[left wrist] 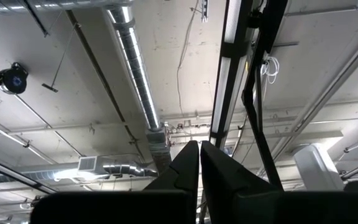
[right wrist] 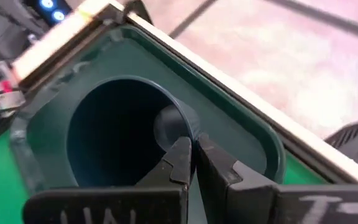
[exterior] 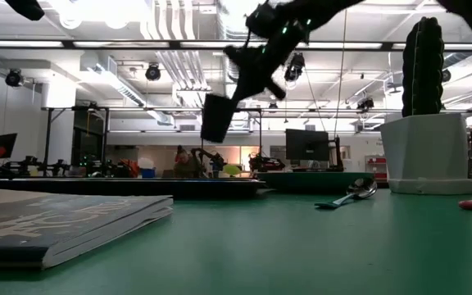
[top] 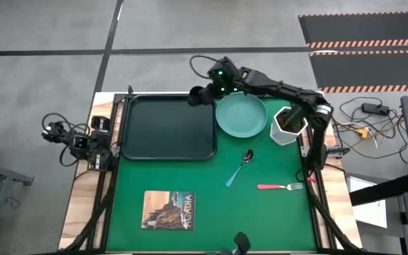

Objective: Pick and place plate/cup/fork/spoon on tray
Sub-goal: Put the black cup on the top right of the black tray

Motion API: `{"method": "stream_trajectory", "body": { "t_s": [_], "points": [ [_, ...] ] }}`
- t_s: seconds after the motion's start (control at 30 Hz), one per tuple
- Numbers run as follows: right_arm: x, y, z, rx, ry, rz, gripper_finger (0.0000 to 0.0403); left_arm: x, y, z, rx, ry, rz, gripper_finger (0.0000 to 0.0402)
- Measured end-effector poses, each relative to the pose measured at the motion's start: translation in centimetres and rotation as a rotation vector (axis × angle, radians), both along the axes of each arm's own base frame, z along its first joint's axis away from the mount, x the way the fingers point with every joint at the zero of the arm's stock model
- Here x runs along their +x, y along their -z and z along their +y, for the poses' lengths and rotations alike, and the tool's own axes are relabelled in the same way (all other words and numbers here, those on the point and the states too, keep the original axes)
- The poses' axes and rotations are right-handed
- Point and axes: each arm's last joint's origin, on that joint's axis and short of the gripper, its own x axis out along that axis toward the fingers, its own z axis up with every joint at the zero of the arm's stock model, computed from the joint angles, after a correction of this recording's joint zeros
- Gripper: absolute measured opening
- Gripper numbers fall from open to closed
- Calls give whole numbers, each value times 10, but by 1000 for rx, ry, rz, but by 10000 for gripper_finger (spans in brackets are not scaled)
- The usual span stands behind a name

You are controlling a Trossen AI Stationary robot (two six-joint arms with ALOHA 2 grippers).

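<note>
My right gripper (top: 210, 91) holds the small dark cup (top: 197, 95) in the air over the far right corner of the black tray (top: 167, 127). In the low view the cup (exterior: 216, 117) hangs well above the table. The teal plate (top: 241, 115) lies on the green mat just right of the tray. The blue-handled spoon (top: 239, 168) and the red-handled fork (top: 280, 187) lie flat on the mat nearer the front. My left gripper (left wrist: 199, 155) is shut and empty, pointing up at the ceiling, with its arm folded at the table's left edge (top: 91, 145). My right gripper pinches the cup's wall at the rim (right wrist: 190, 132), one finger (right wrist: 178, 160) inside the cup and the other (right wrist: 215, 163) outside. The fingers slant down from the table's right side. The cup is lifted clear and hangs tilted below the fingers, its mouth toward the wrist.
A white pot with a green plant (top: 287, 125) stands right of the plate, under my right arm. A book (top: 168, 210) lies on the mat near the front left. The tray's rim (right wrist: 247, 127) and the wooden table edge show under the cup.
</note>
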Motion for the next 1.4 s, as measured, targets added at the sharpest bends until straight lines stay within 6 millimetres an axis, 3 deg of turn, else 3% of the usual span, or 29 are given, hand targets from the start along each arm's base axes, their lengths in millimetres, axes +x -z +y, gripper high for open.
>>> {"method": "stream_trajectory", "body": {
  "t_s": [0.13, 0.3, 0.53, 0.73, 1.4],
  "points": [
    [17, 35, -13, 66, 20, 89, 9, 0, 0, 0, 0, 0, -1, 0],
    [34, 53, -32, 123, 33, 199, 9, 0, 0, 0, -1, 0, -1, 0],
    [53, 52, -45, 119, 26, 206, 9, 0, 0, 0, 0, 0, -1, 0],
    [57, 52, -50, 117, 24, 205, 13, 0, 0, 0, 0, 0, -1, 0],
    [51, 54, -55, 131, 40, 234, 113, 0, 0, 0, -1, 1, 0, 0]
  ]
}}
